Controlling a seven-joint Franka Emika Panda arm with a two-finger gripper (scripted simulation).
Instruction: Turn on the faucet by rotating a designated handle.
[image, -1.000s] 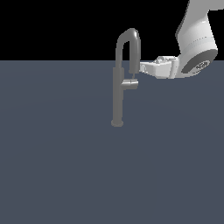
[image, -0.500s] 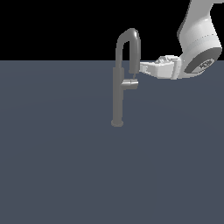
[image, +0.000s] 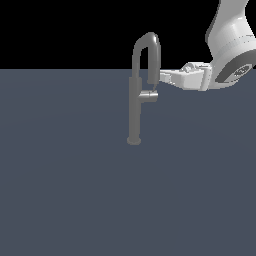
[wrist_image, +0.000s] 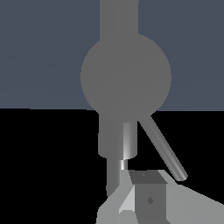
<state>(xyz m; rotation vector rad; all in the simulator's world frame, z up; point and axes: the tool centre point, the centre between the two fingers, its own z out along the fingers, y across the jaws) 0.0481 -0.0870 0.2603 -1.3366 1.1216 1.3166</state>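
Trouble brews at the faucet (image: 135, 107), upright mid-table: the hand (image: 162, 78) hovers just beside the spout tip, above the handle (image: 148, 96), and I cannot tell whether it is open. A misjudged sweep could skid off the thin lever pin (wrist_image: 162, 148) or knock the spout, leaving the handle unturned.

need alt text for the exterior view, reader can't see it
A tall grey faucet with an inverted-U spout stands on a flat dark blue-grey surface against a black background. A white robot arm reaches in from the exterior view's right, its claw beside the spout end, just above the short handle jutting from the post. Whether the claw touches anything cannot be told.
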